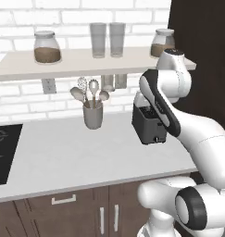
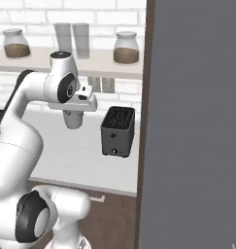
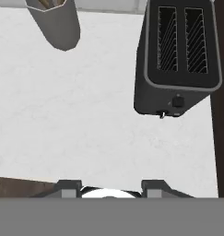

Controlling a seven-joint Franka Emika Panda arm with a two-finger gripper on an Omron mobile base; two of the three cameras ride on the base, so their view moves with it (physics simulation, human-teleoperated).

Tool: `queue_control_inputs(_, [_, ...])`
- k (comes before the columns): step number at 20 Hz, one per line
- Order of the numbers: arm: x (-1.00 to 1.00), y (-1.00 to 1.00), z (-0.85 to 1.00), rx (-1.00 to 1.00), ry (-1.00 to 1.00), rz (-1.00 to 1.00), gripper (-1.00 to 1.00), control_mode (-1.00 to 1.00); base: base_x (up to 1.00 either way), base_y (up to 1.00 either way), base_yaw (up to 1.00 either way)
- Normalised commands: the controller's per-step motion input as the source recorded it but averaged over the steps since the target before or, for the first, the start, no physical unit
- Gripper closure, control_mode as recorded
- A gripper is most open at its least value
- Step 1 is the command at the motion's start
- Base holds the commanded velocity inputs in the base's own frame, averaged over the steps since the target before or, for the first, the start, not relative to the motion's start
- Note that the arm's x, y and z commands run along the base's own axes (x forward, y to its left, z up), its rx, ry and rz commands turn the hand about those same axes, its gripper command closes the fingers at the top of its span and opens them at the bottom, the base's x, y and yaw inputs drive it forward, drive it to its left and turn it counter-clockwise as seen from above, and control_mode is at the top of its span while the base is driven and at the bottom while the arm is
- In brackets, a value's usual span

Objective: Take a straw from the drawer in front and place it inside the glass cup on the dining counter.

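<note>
Over the white worktop [image 3: 85, 129] hovers the gripper [image 3: 111, 186], fingers [image 3: 68, 186] spread apart with nothing between them; black toaster [image 3: 180, 55] at one o'clock in the hand view, grey utensil holder [image 3: 58, 23] at eleven; the drawer [image 1: 63, 203] sits shut below the worktop edge.

Worktop [image 1: 77, 152]: matt white stone-look surface, faintly mottled; cabinet fronts [image 1: 63, 215] below in dark brown wood grain, drawer [image 1: 63, 200] with 1 pale metal handle. Toaster [image 3: 178, 55]: matt black casing, smooth; utensil holder [image 1: 93, 115]: plain grey, dull finish. Shelf [image 1: 21, 67]: pale, smooth, carrying 2 translucent greyish glasses [image 1: 107, 39] and clear glass jars [image 1: 46, 47]; wall [image 1: 21, 18] of white brick.
</note>
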Motion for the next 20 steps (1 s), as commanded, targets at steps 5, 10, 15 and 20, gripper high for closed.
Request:
queue_control_inputs(5, [0.0, 0.0, 0.0, 0.0, 0.0, 0.0, -1.0, 1.0, -0.24, 0.02, 0.0])
queue_control_inputs(10, [0.0, 0.0, 0.0, 0.0, 0.0, 0.0, -1.0, 1.0, -0.85, 0.52, -0.04])
queue_control_inputs(15, [0.0, 0.0, 0.0, 0.0, 0.0, 0.0, -1.0, 1.0, -0.31, 0.76, -0.44])
queue_control_inputs(20, [0.0, 0.0, 0.0, 0.0, 0.0, 0.0, -1.0, 1.0, 0.01, 0.69, -0.69])
